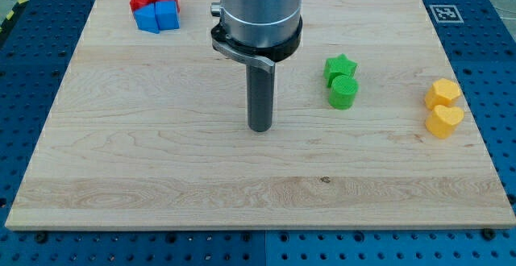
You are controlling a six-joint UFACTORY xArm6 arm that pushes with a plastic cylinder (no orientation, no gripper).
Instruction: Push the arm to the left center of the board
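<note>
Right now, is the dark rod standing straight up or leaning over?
Upright. The dark rod runs straight down to my tip on the wooden board, left of the green star block, touching no block.

The arm enters from the view's top edge as a broad, silver-grey metal cylinder (pixel 260 8), cut off above by the frame. A black ring collar (pixel 256 44) clamps around its lower end, with a small screw head showing on the view's left side of the cylinder. From the collar a straight dark grey rod (pixel 260 89) hangs upright, much narrower than the cylinder. My tip (pixel 260 128), the rod's flat lower end, sits at the wooden board's surface, near the middle of the view.
</note>
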